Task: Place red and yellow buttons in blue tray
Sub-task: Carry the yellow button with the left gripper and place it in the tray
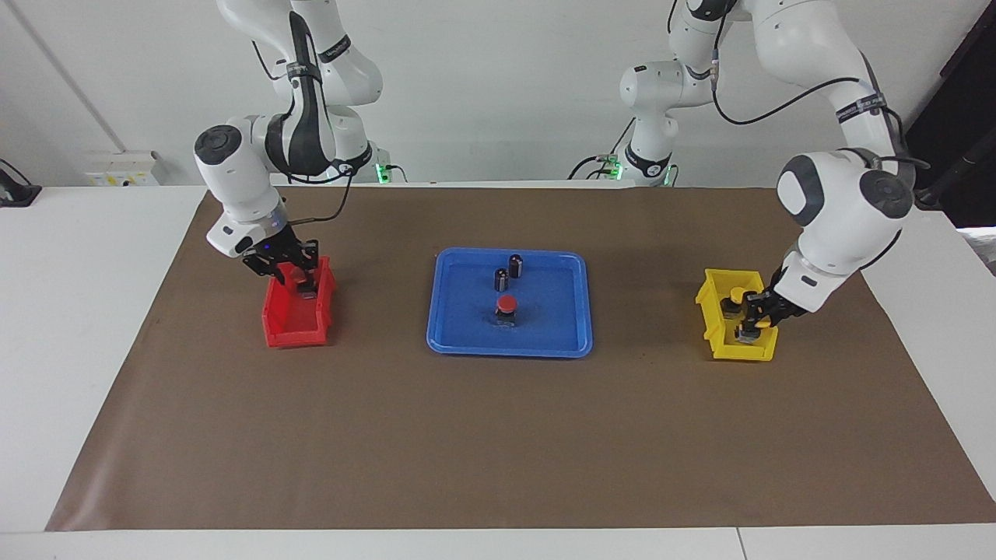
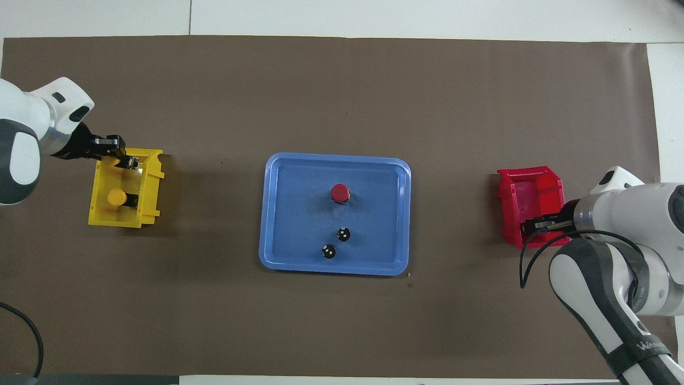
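The blue tray [image 1: 451, 327] [image 2: 278, 214] lies mid-table. One red button [image 1: 506, 305] [image 2: 339, 192] stands in it. My right gripper [image 1: 298, 278] [image 2: 534, 225] reaches down into the small red bin [image 1: 292, 330] [image 2: 534, 184], at its end nearer to the robots. A small dark-grey piece [image 1: 308, 292] shows under it; no red cap shows there. My left gripper [image 1: 751, 319] [image 2: 126, 161] reaches down into the small yellow bin [image 1: 720, 342] [image 2: 120, 219], at its end farther from the robots. One yellow button [image 1: 735, 295] [image 2: 116, 197] stands in that bin beside the gripper. The other yellow button is hidden.
Two dark capless cylinders [image 1: 502, 278] [image 1: 516, 265] stand in the tray, nearer to the robots than the red button; they also show in the overhead view [image 2: 343, 233] [image 2: 328, 251]. A brown mat [image 1: 498, 435] covers the table.
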### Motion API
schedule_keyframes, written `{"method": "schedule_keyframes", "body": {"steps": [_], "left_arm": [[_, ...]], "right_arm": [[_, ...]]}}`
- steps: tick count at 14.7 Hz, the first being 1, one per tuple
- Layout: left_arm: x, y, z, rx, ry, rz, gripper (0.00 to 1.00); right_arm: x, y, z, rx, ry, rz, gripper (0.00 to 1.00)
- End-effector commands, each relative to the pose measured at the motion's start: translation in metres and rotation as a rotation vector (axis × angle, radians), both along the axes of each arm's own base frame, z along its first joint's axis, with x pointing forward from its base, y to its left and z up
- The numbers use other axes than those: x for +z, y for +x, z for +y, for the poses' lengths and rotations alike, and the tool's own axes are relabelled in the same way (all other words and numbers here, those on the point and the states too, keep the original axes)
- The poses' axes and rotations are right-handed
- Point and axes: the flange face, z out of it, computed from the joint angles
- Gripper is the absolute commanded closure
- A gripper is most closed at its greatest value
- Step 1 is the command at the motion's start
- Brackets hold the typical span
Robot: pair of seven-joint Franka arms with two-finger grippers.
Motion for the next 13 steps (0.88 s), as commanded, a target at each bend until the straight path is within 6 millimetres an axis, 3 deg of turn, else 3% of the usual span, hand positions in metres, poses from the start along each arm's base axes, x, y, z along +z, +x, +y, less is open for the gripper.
{"method": "schedule_keyframes", "body": {"steps": [1, 3, 5, 8, 11, 13], "left_arm": [[0.062, 0.006, -0.075, 0.073, -0.037, 0.009, 0.98], [0.041, -0.012, -0.165, 0.099, -0.049, -0.042, 0.98], [0.023, -0.033, -0.228, 0.044, -0.068, -0.076, 0.98], [-0.008, -0.053, -0.277, -0.021, -0.078, -0.062, 0.98], [-0.033, -0.078, -0.328, -0.029, -0.095, -0.068, 0.98], [-0.055, -0.091, -0.354, -0.036, -0.088, -0.050, 0.98]], "right_arm": [[0.000, -0.011, -0.001, 0.012, -0.001, -0.015, 0.43], [0.000, -0.011, -0.001, 0.014, -0.001, -0.014, 0.43], [0.000, -0.012, -0.001, 0.016, -0.001, -0.012, 0.44], [-0.001, -0.012, 0.000, 0.017, -0.001, -0.011, 0.53], [0.000, -0.011, 0.003, 0.019, 0.000, -0.009, 0.72], [0.006, -0.005, 0.004, 0.022, -0.001, -0.012, 0.75]]}}
